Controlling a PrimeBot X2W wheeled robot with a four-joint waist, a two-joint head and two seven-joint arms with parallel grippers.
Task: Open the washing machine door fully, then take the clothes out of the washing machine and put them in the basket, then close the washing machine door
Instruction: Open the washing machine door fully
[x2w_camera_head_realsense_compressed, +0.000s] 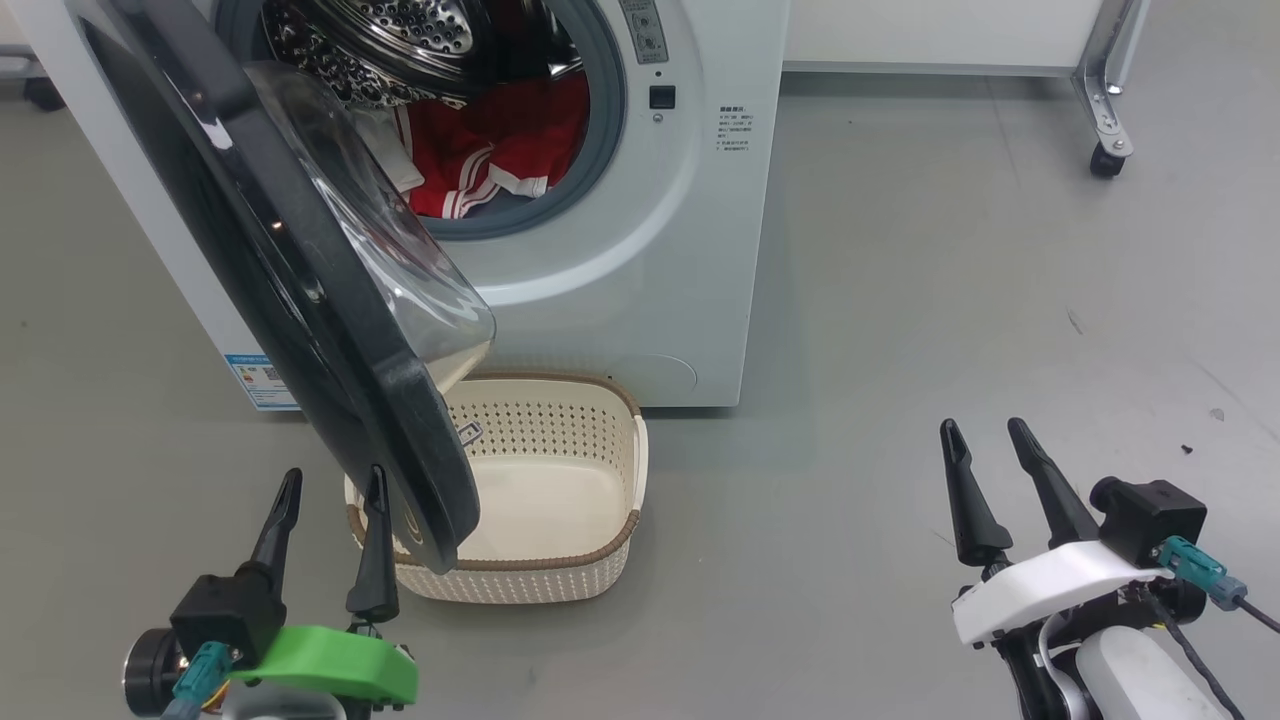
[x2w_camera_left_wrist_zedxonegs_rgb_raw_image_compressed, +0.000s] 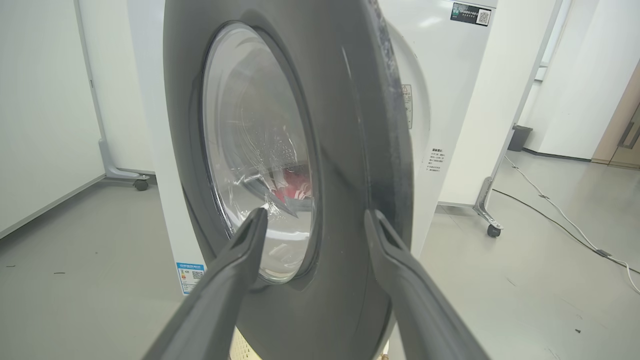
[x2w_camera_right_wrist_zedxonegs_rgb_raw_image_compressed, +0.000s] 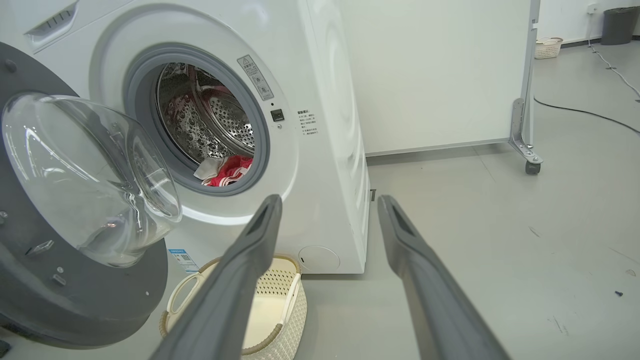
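A: How far along are we with the 3 steps?

B: Barely into step 1. The door (x2w_camera_head_realsense_compressed: 330, 300) is swung out from the washing machine (x2w_camera_head_realsense_compressed: 650, 280), but I'd judge it about halfway, not fully open. Its lower edge hangs over the basket (x2w_camera_head_realsense_compressed: 540, 582).

A: And the clothes (x2w_camera_head_realsense_compressed: 500, 150)?

B: All in the drum, red with white stripes, lying at the bottom of the round opening. The basket sits on the floor just in front of the machine, with nothing in it.

A: What are the 2 grippers doing?

B: The left gripper (x2w_camera_head_realsense_compressed: 335, 473) has its fingers spread wide and holds nothing. It sits right at the door's black rim, and from its wrist camera the rim shows between the 2 fingers. Whether a finger touches the rim, I cannot tell. The right gripper (x2w_camera_head_realsense_compressed: 983, 425) is spread just as wide, empty, over bare floor well to the right of the basket.

A: So what's left?

B: Pushing the door wider, moving the clothes to the basket, then closing the door.
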